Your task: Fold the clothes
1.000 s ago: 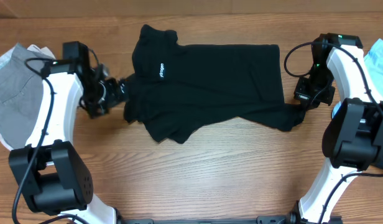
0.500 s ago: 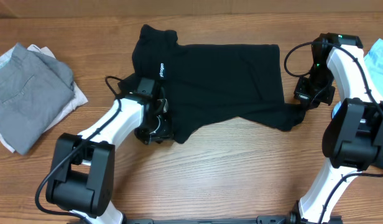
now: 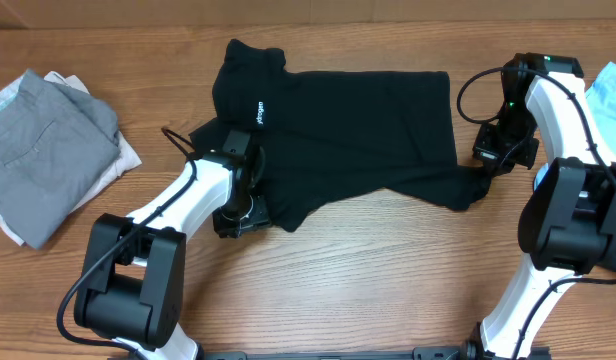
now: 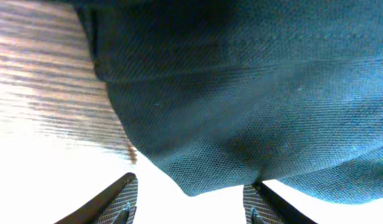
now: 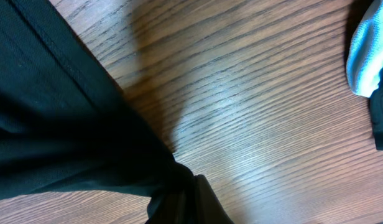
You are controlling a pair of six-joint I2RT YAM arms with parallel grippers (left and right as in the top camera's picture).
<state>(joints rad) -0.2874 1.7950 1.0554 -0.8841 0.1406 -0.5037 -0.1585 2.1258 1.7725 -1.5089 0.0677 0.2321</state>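
Change: the left gripper (image 3: 240,214) has swung in from the left of the bench (image 3: 368,290) to the black garment (image 3: 358,120) at its lower-left hem.
Black garment: spread across mid-bench, white logo (image 3: 259,112) near its left end, lower edge rumpled.
Left jaws: apart, with a fold of hem hanging between them, not pinched.
Right gripper (image 3: 488,172): jaws clenched on the garment's lower-right corner, where the cloth is bunched.
Other clothes: grey pile (image 3: 48,150) far left, light blue piece (image 3: 610,92) far right.

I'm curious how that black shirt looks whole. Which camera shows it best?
The overhead view: the black shirt lies spread out, white logo visible. The left wrist view shows only close-up weave; the right wrist view, one bunched edge.
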